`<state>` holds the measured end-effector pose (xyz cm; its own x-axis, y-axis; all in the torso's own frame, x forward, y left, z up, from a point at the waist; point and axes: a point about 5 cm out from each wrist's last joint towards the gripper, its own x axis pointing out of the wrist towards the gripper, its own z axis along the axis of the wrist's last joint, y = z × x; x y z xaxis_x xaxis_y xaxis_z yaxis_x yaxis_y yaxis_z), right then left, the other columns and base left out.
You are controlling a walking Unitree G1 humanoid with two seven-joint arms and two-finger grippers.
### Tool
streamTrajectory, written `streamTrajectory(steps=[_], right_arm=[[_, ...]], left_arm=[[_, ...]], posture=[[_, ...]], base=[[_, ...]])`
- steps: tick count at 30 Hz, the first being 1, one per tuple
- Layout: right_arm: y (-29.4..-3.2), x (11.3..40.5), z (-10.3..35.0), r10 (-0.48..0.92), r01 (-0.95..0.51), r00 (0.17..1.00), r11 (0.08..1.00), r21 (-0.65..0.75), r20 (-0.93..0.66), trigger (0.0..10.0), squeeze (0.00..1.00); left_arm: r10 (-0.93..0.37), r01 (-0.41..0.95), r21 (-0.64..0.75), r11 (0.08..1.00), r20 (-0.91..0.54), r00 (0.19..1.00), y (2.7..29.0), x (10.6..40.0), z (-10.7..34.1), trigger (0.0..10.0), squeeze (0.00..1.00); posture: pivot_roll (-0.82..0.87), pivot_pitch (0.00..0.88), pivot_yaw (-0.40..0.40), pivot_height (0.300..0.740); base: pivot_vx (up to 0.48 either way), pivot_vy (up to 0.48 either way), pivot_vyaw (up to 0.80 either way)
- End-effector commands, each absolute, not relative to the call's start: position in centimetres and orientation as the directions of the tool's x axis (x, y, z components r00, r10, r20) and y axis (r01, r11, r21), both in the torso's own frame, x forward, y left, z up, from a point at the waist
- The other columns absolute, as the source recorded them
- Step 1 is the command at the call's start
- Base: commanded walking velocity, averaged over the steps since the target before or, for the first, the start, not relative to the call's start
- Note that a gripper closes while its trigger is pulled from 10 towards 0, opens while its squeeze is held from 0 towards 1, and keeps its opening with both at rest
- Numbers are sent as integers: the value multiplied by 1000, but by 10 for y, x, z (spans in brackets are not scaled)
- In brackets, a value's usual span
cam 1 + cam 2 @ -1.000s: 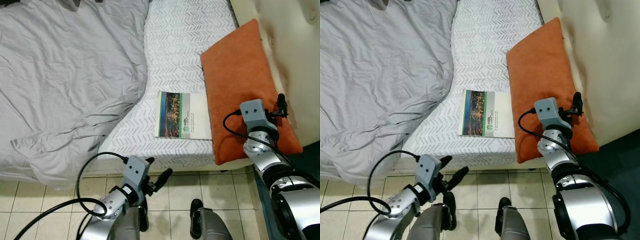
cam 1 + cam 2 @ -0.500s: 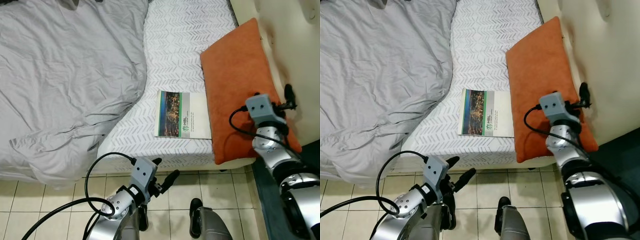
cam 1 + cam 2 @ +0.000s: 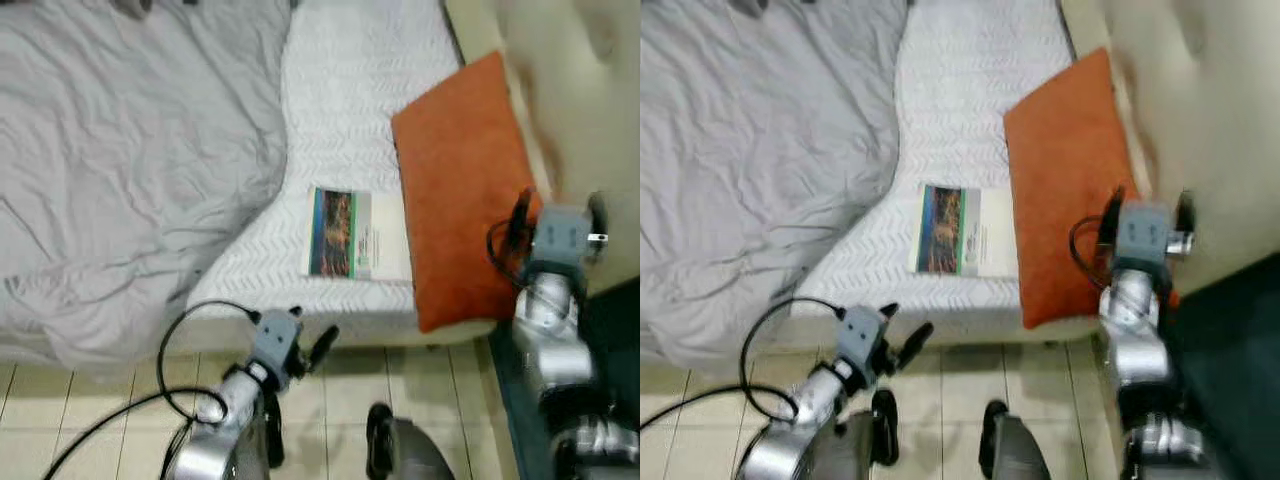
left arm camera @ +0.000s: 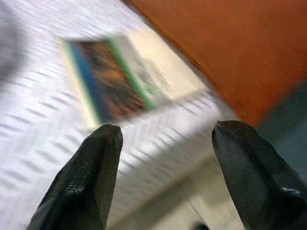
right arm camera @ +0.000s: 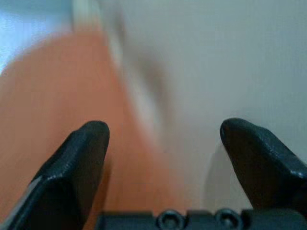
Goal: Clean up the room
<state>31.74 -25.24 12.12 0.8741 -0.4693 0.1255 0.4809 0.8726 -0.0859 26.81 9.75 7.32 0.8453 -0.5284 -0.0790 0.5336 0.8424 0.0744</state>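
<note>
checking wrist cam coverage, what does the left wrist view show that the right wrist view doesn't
Left wrist view: the booklet lying on the white patterned sheet, seen between the open left tool fingers, with floor below the bed edge. Right wrist view: the cream headboard beyond the open right tool. Both share the orange pillow, and each tool holds nothing.

- Booklet [image 3: 345, 246]: lies flat on the bed [image 3: 350, 90]; patterned sheet around its near and far sides is open to approach.
- Orange pillow [image 3: 460, 190]: just beside the booklet's right edge, blocking access from that side.
- Grey duvet [image 3: 130, 170]: bunched on the left, apart from the booklet.
- Padded wall [image 3: 575, 110]: bounds the pillow's right side; right gripper [image 5: 165, 158], jaws spread, sits between the two.
- Tiled floor [image 3: 100, 400]: open below the bed edge, where the left gripper [image 4: 163, 158] hangs with jaws apart.
</note>
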Motion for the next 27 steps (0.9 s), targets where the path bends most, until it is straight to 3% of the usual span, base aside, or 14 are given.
streamTrajectory(steps=[1,7,9,13,20,27], right_arm=[[-252,287,87,-490,492,869,871,9,-71,10000,0],[-232,233,53,-413,414,906,910,-16,-92,10000,0],[-231,226,51,-375,374,925,927,-25,-56,10000,0],[-233,233,55,-320,317,942,947,-45,-100,10000,0],[-235,242,63,-298,291,952,952,-91,-73,10000,0],[-222,236,61,-212,203,974,973,-105,-81,10000,0]], left_arm=[[-484,488,50,871,-80,872,109,269,73,10000,0],[-443,445,17,895,-63,894,114,280,75,10000,0],[-417,418,-2,909,-76,906,118,283,72,10000,0],[-384,386,-7,923,-117,916,122,291,62,10000,0],[-358,358,-18,933,-112,927,121,301,64,10000,0],[-336,339,-8,941,-148,930,135,290,47,10000,0]], posture=[[-13,169,15,740],[-44,0,37,740],[-60,0,47,740],[-68,0,56,740],[-62,0,50,740],[-48,2,39,740]], base=[[0,0,0],[0,50,0],[0,480,0],[0,477,0],[0,476,-756],[0,476,-765]])
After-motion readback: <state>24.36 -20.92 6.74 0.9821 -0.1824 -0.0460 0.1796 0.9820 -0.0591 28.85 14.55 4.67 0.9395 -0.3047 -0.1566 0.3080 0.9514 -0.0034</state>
